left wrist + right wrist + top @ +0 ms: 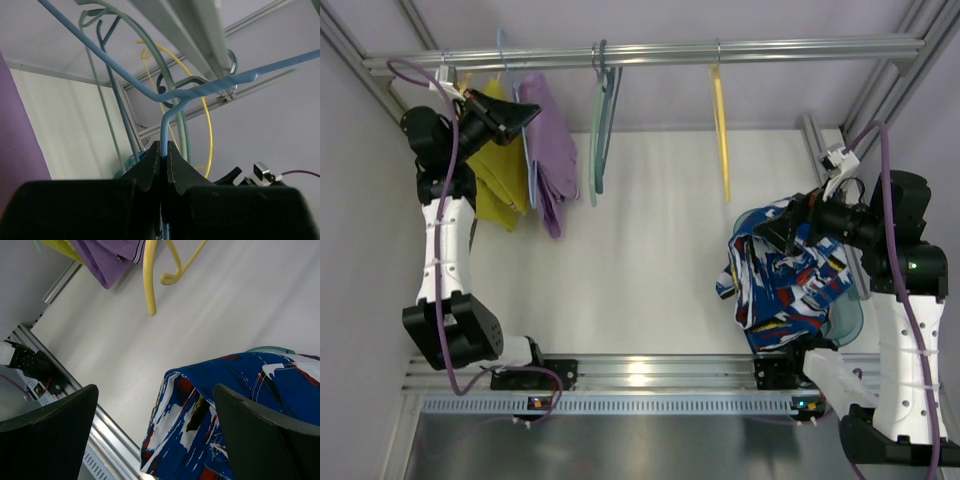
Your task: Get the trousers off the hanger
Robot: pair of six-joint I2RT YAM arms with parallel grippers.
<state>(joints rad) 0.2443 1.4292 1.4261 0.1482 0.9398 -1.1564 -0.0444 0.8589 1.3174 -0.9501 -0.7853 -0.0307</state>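
Up at the rail [650, 50], far left, the left gripper [164, 150] has the hanger [163, 125] clamped tight. The wrist view shows both black jaws pinched together on the pale blue wire stem, just below the bend where it branches into the shoulders. No gap between the jaws at all, only that thin wire.

From above, the trousers [552, 160] hang in lilac folds just right of the gripper's nose, draped down from the rail. A mustard-yellow garment [495, 190] hangs close on their left, partly behind the arm. On their right, a little apart, is the teal-green hanger [597, 130], bare. Further along the rail dangles a yellow hanger [721, 130].

Over on the right side, the right gripper [788, 226] hovers with its jaws spread wide and nothing between them. Its wrist camera looks past both fingers onto the white table [650, 260]. The blue-white-red patterned clothes [785, 285] lie heaped right below, well apart from the trousers.
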